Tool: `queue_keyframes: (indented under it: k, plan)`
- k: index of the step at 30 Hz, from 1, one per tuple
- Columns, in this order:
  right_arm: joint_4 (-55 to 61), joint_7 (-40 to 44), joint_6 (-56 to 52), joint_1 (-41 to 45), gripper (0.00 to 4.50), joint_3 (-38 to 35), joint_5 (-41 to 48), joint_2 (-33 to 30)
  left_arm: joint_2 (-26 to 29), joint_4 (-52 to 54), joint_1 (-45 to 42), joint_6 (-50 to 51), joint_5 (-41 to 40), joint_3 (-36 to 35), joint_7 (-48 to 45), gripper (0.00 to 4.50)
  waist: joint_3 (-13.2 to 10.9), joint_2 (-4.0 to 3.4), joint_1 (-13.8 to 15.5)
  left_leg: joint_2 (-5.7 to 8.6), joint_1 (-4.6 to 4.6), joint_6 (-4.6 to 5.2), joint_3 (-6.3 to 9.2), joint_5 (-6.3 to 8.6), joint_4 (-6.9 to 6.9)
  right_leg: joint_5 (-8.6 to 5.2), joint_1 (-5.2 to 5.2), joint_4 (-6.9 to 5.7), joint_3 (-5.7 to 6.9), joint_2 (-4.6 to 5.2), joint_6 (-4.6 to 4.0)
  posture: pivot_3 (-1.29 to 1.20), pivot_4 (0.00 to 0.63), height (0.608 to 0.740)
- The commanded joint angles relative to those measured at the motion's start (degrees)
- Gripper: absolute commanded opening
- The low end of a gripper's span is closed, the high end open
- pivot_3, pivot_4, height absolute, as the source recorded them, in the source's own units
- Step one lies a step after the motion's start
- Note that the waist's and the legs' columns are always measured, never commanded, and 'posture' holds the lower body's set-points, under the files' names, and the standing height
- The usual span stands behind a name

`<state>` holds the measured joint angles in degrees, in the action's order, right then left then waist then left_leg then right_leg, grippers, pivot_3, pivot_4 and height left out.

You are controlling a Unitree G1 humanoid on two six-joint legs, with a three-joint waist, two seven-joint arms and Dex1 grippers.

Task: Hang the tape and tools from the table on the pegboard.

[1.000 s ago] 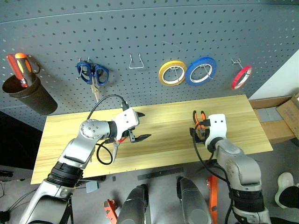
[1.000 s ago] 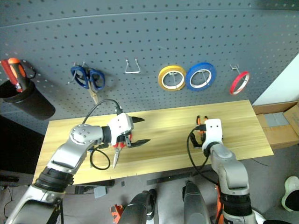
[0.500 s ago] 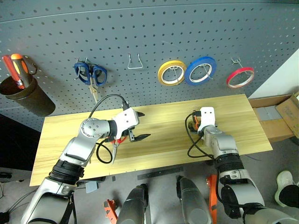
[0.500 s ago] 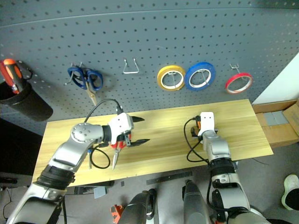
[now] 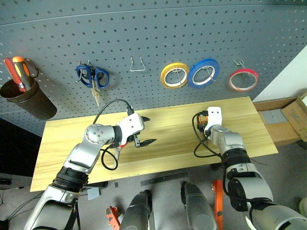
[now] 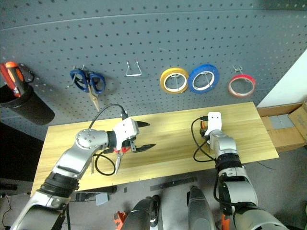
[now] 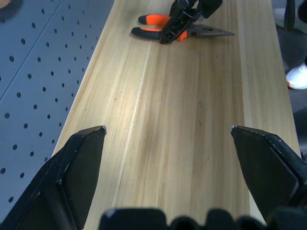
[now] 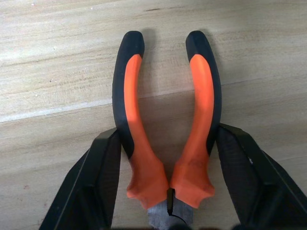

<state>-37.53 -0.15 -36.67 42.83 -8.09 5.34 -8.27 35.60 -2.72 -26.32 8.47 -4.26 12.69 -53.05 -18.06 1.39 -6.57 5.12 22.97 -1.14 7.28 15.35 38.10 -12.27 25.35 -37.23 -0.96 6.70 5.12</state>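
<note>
Two claws are at work over the bench (image 5: 72, 139). The right claw (image 8: 165, 158) has its black fingers (image 8: 103, 177) set on either outer side of the orange-and-black needle-nose pliers (image 8: 165, 120), touching both handles where they narrow toward the pivot; the pliers lie flat on the wood, toward the bench's right end. The left claw (image 5: 144, 130) hangs spread wide and empty above the middle of the bench, and just beneath it lie the red-handled scissors (image 6: 119, 155), their blades pointing at the near edge. Up on the pegboard (image 5: 153, 33) the thin red ring of tape (image 5: 243, 79) hangs on a hook at the right, beside the blue roll (image 5: 204, 73) and the yellow roll (image 5: 174, 75). Blue-handled scissors (image 5: 93, 77) hang farther left.
</note>
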Motion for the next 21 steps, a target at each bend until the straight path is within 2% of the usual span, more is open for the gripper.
queue_keyframes:
  k: [1,7,10,12,14,16,21]
  plan:
    - [4.6,-0.3,-1.0,-1.6,2.50,0.5,0.2,1.0,0.1,2.0,1.5,1.5,-2.5,-4.2,1.0,4.50,0.0,0.00,-0.1,0.00,0.00,-0.02,0.00,-0.01,0.00,0.00,0.00,0.00,0.00,0.00,0.00,-0.16,0.281,0.740]
    - [34.3,-1.0,-10.2,-9.8,2.50,4.5,1.5,5.5,1.3,6.4,6.2,6.1,-6.1,-10.0,2.1,4.50,0.0,-0.02,-0.2,0.00,0.25,-0.10,-0.06,-0.05,-0.03,0.00,0.41,-0.08,-0.07,0.01,0.00,-0.15,0.284,0.740]
    - [54.7,-1.0,-17.4,-17.1,2.50,11.6,1.7,7.9,2.1,10.3,9.9,8.7,-8.0,-13.4,3.2,4.50,0.0,-0.03,-0.1,0.02,0.67,-0.18,-0.06,-0.10,0.07,0.00,0.96,-0.44,-0.07,0.05,0.00,-0.13,0.286,0.740]
    - [64.6,0.0,-18.6,-20.1,2.49,20.0,-0.7,5.7,3.1,12.3,12.1,9.1,-9.0,-15.5,3.2,4.50,0.0,-0.04,-0.1,-0.04,0.75,-0.23,-0.02,-0.12,0.06,0.00,1.10,-0.54,-0.04,0.02,0.00,-0.12,0.283,0.740]
    - [70.4,0.5,-18.5,-20.9,2.49,25.9,-2.5,3.7,3.1,13.3,13.0,10.2,-10.9,-18.0,3.7,4.50,0.0,-0.02,0.1,0.00,0.81,-0.28,-0.03,-0.16,0.07,0.00,1.18,-0.54,-0.06,0.03,-0.01,-0.11,0.273,0.740]
    - [72.6,0.8,-17.5,-19.5,2.49,28.7,-3.8,3.0,3.0,14.2,13.4,11.2,-12.6,-20.0,4.3,4.50,0.1,0.08,0.3,0.04,0.80,-0.30,0.01,-0.19,0.10,0.03,1.17,-0.60,-0.01,0.05,-0.06,-0.10,0.266,0.740]
    - [69.3,2.2,-12.5,-9.8,2.49,28.6,-5.1,4.4,1.3,15.7,14.1,12.0,-16.2,-25.9,8.3,4.50,0.5,0.41,0.7,0.03,0.75,-0.28,0.14,-0.39,0.09,0.32,1.13,-0.63,0.08,0.00,-0.30,-0.06,0.238,0.740]
